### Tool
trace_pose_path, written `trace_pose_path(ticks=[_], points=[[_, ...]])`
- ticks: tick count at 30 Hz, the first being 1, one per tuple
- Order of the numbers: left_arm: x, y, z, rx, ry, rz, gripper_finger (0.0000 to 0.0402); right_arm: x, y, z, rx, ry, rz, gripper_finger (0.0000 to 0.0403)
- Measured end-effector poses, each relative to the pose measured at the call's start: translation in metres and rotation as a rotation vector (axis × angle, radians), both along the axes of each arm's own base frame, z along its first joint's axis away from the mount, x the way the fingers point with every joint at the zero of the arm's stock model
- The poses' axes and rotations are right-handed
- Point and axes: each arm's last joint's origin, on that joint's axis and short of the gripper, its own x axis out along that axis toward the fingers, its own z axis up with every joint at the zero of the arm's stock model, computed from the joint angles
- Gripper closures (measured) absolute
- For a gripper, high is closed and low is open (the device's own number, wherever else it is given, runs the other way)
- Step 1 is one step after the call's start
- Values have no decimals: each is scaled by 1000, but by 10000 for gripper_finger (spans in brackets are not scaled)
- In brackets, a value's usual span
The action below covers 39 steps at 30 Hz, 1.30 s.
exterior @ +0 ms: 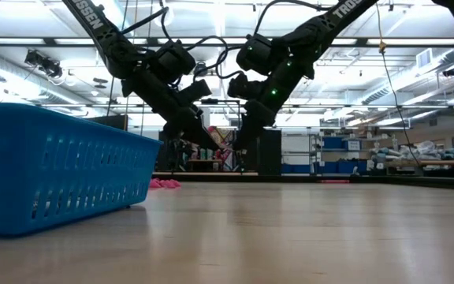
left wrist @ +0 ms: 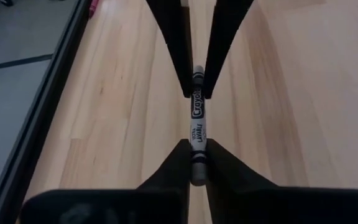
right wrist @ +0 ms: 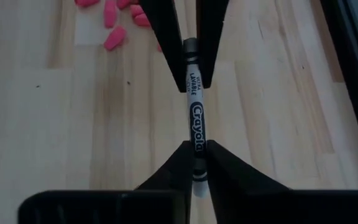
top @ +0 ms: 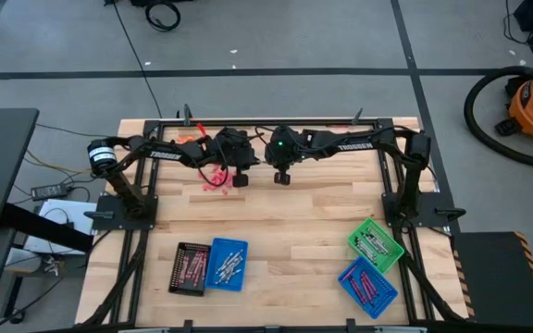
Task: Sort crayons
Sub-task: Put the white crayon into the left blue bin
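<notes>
Grey crayon [left wrist: 197, 124] pinched at opposite ends by left gripper [left wrist: 197, 87] and right gripper [right wrist: 191, 68], both closed; long axis spanning grippers, above tabletop [top: 303, 217].

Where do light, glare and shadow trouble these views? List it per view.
Low view: bright ceiling lights behind leave both arms as dark silhouettes, and the table carries a pale sheen. Left wrist view: even light, no glare on the crayon gripped by the left hand. Right wrist view: likewise around the right hand. High view: evenly lit, shadows faint.
</notes>
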Motion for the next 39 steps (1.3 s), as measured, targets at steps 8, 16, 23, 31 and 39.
trace_pose_path(ticks=[8, 16, 23, 31, 39], points=[[0, 0, 0, -9, -1, 22, 368, -5, 2, 20, -19, 4, -55, 283], [-1, -24, 4, -31, 79, 145, 366, -37, 9, 41, -38, 15, -307, 265], [-2, -68, 18, -10, 105, 233, 366, -53, 33, 22, -99, -78, -335, 266], [-9, -124, 31, -101, 74, 286, 365, -62, 58, 19, -100, -208, -312, 266], [-23, -189, 35, -186, -1, 360, 365, -57, 84, 16, -83, -226, -251, 266]])
